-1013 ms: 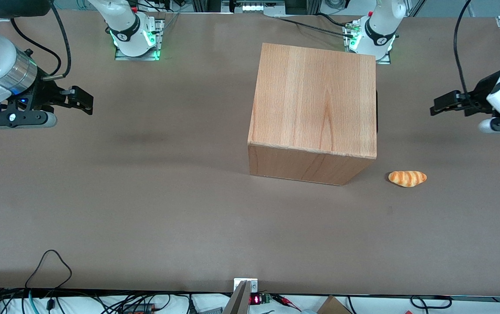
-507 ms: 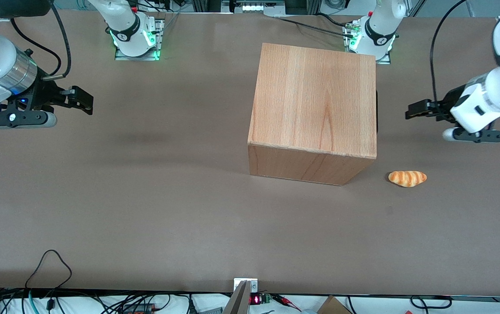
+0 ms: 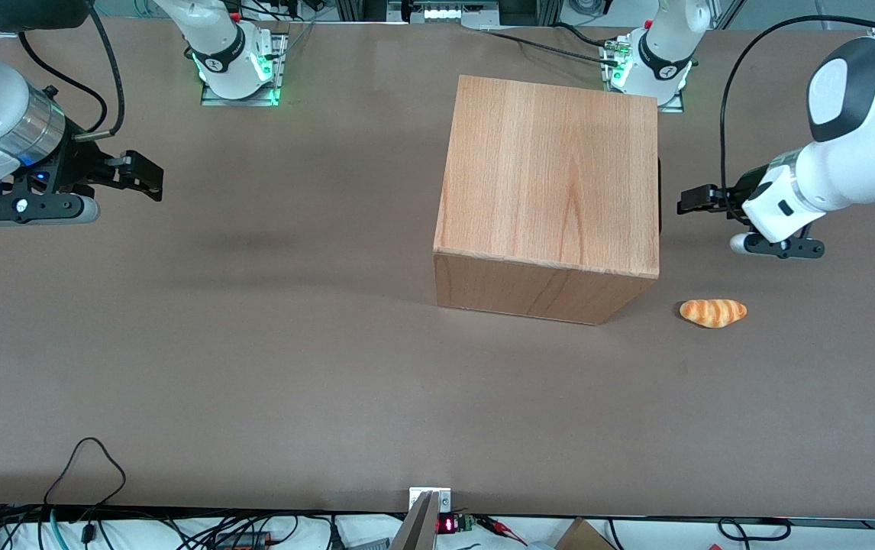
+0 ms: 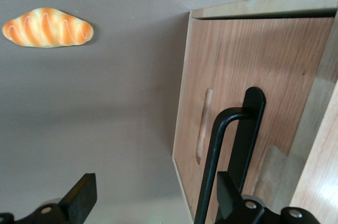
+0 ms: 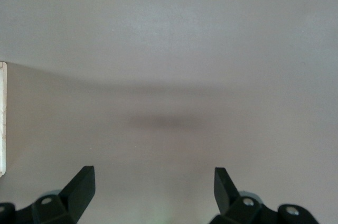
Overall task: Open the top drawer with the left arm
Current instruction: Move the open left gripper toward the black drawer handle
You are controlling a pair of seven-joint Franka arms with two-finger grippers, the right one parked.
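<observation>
Black bar handle [image 4: 227,155] looks rigid; we would grip its middle with our spread gripper [image 3: 693,200], mid-right beside the cabinet [image 3: 552,176].

Front view looks down; wrist views sit close, sharing the table [image 3: 254,367].

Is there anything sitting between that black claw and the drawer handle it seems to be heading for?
Nothing visible blocks it. The gripper, fingers open, hangs just beside the cabinet, facing the top drawer and its black handle. The only loose thing, a bread roll, lies on the table nearer the front camera, off the path.
</observation>
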